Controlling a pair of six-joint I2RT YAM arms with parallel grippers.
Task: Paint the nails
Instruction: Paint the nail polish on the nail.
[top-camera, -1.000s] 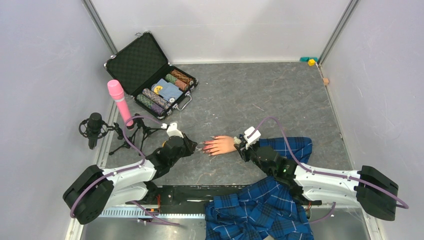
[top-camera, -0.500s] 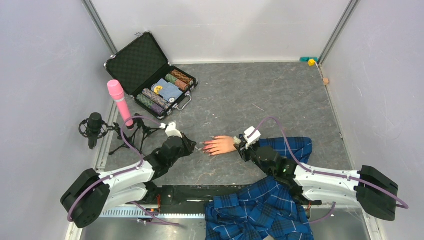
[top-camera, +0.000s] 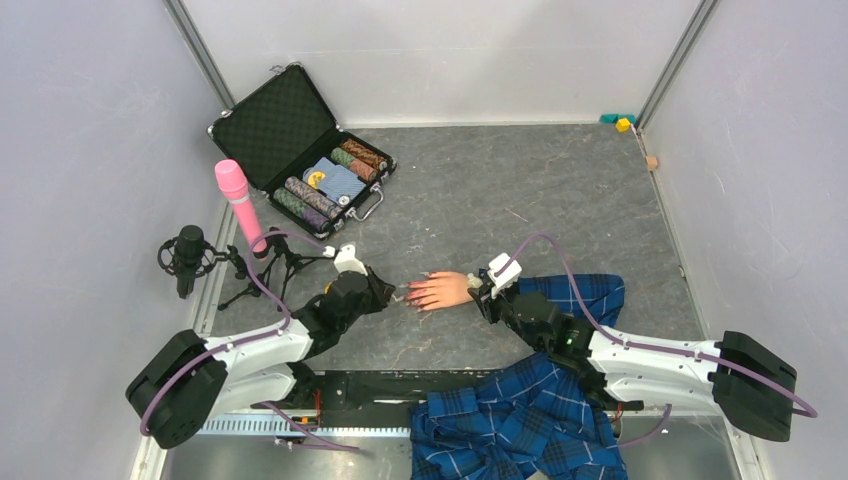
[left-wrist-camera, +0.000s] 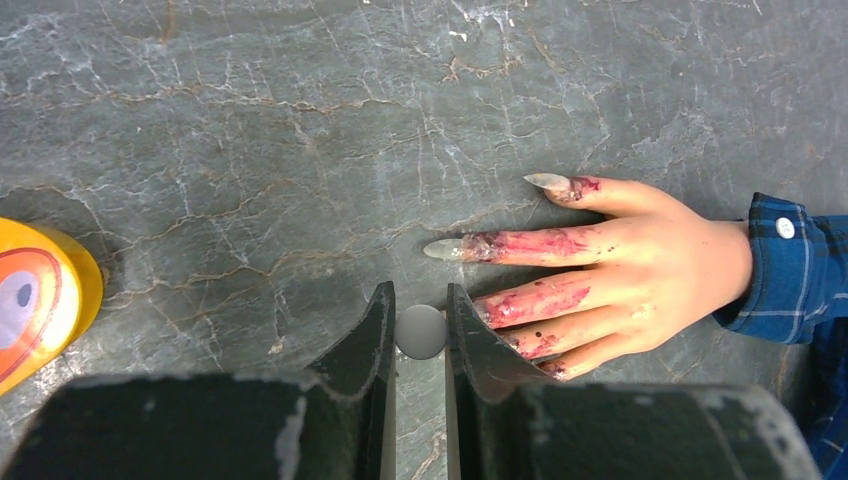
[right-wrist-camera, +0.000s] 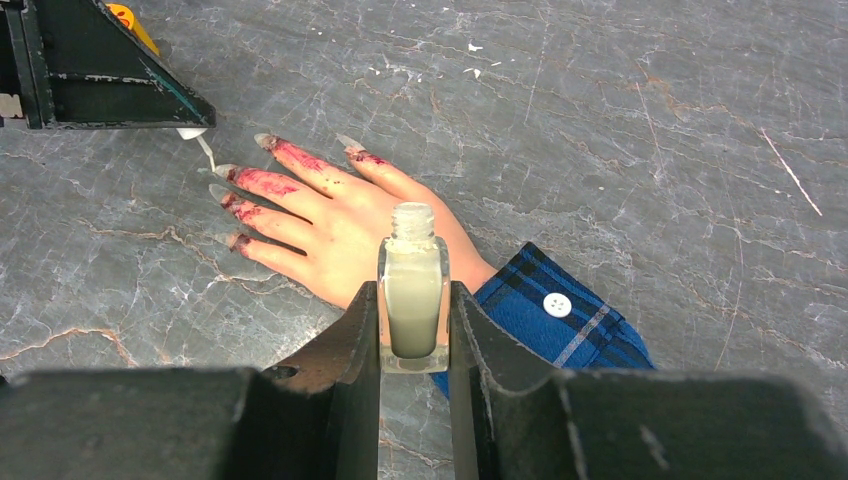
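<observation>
Hardly changing anything since a second ago: only dipping the left arm (top-camera: 260, 345) a little at the elbow and bringing it back, leaving the mannequin hand (top-camera: 440, 290) and the right arm (top-camera: 640, 355) as before.

Holding the left gripper (left-wrist-camera: 420, 296) narrow, pinching the round white brush cap (left-wrist-camera: 421, 332) between the jaws, just beside the fingertips of the hand. Pointing the thin brush (right-wrist-camera: 205, 150) down toward the table (left-wrist-camera: 300, 120), very near the nails (left-wrist-camera: 446, 249), too small for telling whether touching one or not. Gripping the open bottle (right-wrist-camera: 412, 270) upright in the right gripper (right-wrist-camera: 413, 300), jaws closed narrow on its sides, above the wrist and near the blue plaid sleeve (right-wrist-camera: 545, 310). Resting the hand palm down on the table, fingers spreading toward the left gripper, nails long and pointed, pale at the tips, with red smears running over the skin behind them.

Probably working on the stroke itself now. Advising: lowering the brush slowly until just bending the bristles on one nail, then dragging along the nail toward its tip, not across. Keeping the pressure light, for not pushing the loose hand away. Staying inside the nail's edges, seeing so much colour already on the fingers. Keeping the bottle level and still, avoiding a spill on the sleeve.
</observation>
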